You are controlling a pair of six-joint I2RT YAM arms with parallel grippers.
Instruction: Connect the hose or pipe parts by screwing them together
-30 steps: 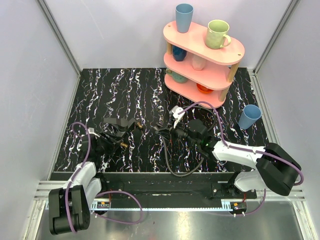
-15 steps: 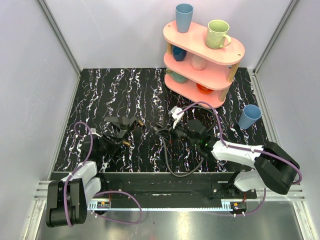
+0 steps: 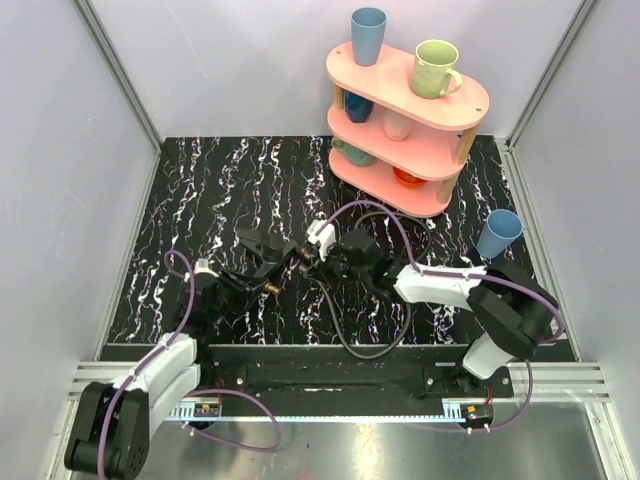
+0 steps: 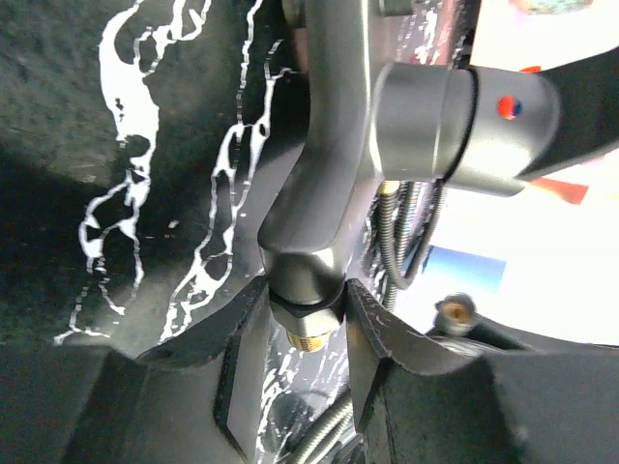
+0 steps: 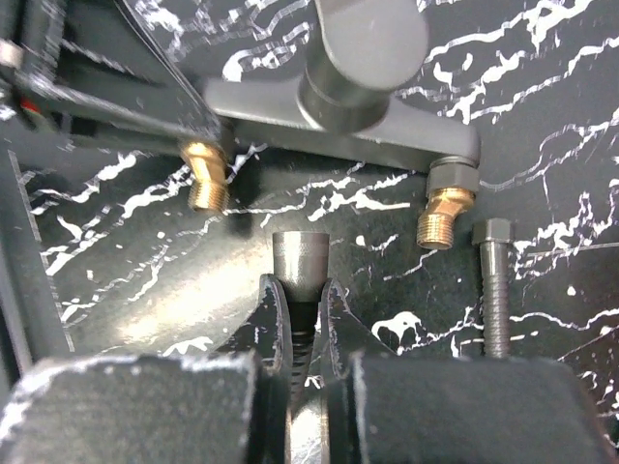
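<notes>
I count one black angular piece (image 5: 338, 121) with two brass threaded fittings (image 5: 206, 174), and two metal hose ends (image 5: 298, 259). One black hose (image 3: 345, 330) shows as a loop. Two robot arms (image 3: 440, 285) stand here. One pink shelf (image 3: 400, 80) has three tiers. There are two light blue cups (image 3: 368, 33), one green mug (image 3: 435, 68), and four more vessels (image 3: 357, 105) on the lower tiers.

No text, label or number is readable.
</notes>
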